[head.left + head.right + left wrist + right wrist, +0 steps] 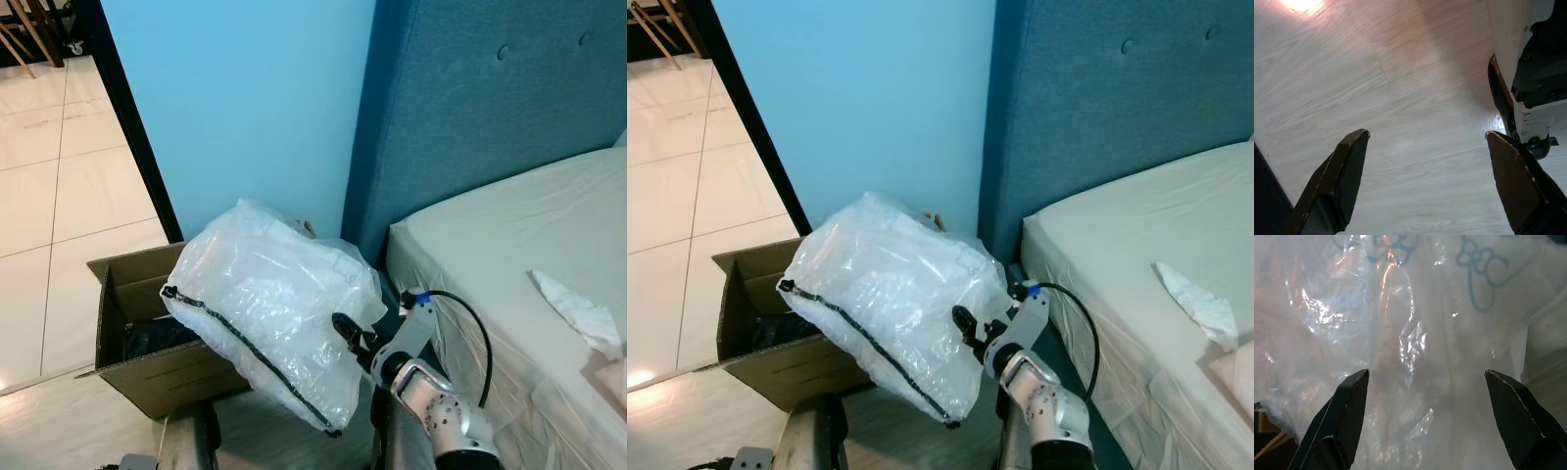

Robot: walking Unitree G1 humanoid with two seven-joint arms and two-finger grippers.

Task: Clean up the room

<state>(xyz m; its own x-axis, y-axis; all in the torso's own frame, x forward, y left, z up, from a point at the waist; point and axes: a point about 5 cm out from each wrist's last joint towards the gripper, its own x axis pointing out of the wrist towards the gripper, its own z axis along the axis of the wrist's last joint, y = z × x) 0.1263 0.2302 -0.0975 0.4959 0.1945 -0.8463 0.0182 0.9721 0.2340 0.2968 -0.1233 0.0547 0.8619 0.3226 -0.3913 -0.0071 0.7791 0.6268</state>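
A: How far along is the tidying, would you say?

B: Midway on one item, by my reading; the big clear plastic bag [274, 304] with the black zip edge is sitting partly over the open cardboard box [132, 294] by the blue wall [245, 98], but it is not inside yet; its lower corner hangs past the box's near edge.

A: And the right tool [351, 338]?

B: Its black fingers reach into the bag's right side from the silver arm; in the right wrist view the two fingers stand wide apart with plastic film bulging between them, so I cannot tell whether it truly has hold of the bag or merely props it.

A: The left tool [1425, 181]?

B: Spread wide, holding nothing; it hangs above the pale wooden floor [1400, 98], idle.

A: What is left?

B: The bag needs to go fully into the box, I judge; something dark already lies in there; and a crumpled white tissue [578, 308] rests on the bed [490, 255], near its edge, well apart from the box; that looks like another piece to collect.
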